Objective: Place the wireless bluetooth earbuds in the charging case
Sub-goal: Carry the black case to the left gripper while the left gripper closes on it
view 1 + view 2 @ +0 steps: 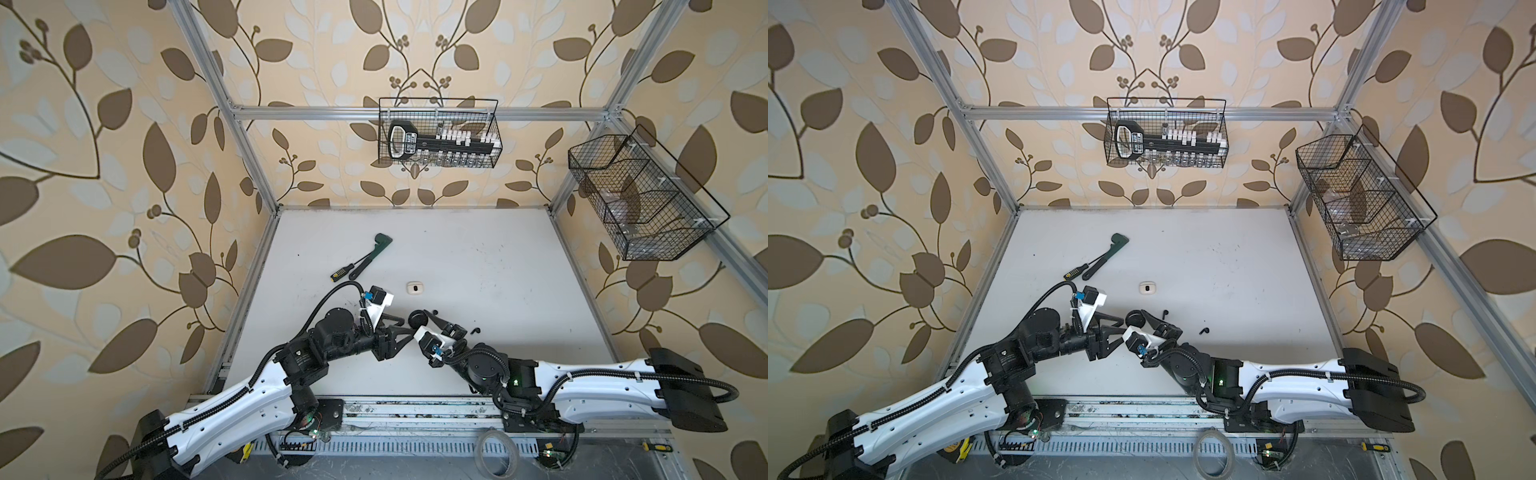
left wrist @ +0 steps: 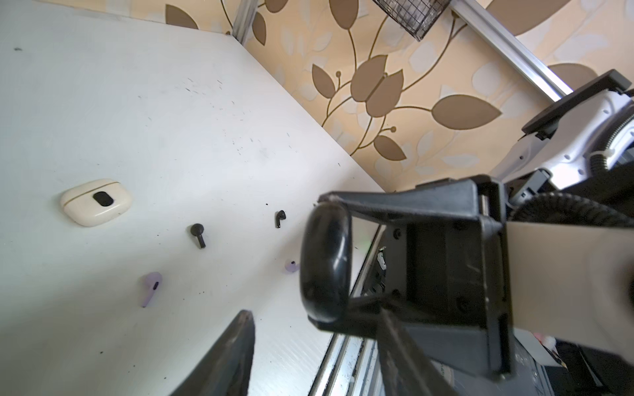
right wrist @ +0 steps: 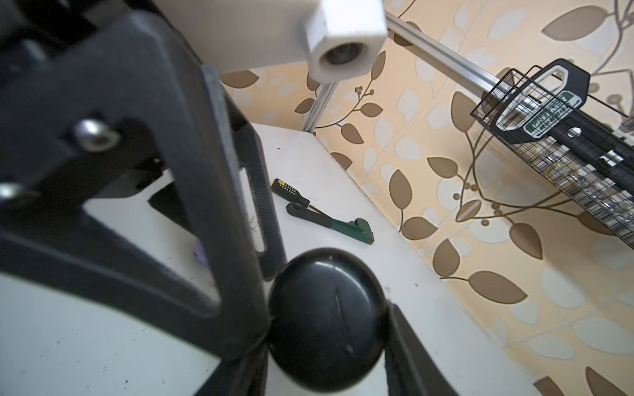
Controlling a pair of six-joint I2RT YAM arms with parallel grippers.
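Observation:
My right gripper (image 1: pixel 419 320) (image 3: pixel 327 325) is shut on a round black charging case (image 1: pixel 417 319) (image 3: pixel 326 319) (image 2: pixel 325 260), lid closed, held well above the table. The left gripper (image 1: pixel 404 326) (image 2: pixel 315 313) faces it from the left with its jaws apart; neither finger (image 3: pixel 255 192) touches the case, and table shows between one finger (image 2: pixel 240 343) and the case. Two black earbuds (image 2: pixel 198 235) (image 2: pixel 279 218) and two lavender earbuds (image 2: pixel 151 288) (image 2: pixel 291 265) lie loose on the table, one lavender partly hidden by the case. A closed cream case (image 1: pixel 414 287) (image 2: pixel 96 202) sits further back.
A green wrench (image 1: pixel 370 253) and a black-and-yellow screwdriver (image 1: pixel 343 272) lie at the back left of the table. Wire baskets hang on the back wall (image 1: pixel 438 133) and the right wall (image 1: pixel 640 199). A tape roll (image 1: pixel 496 453) lies below the front rail.

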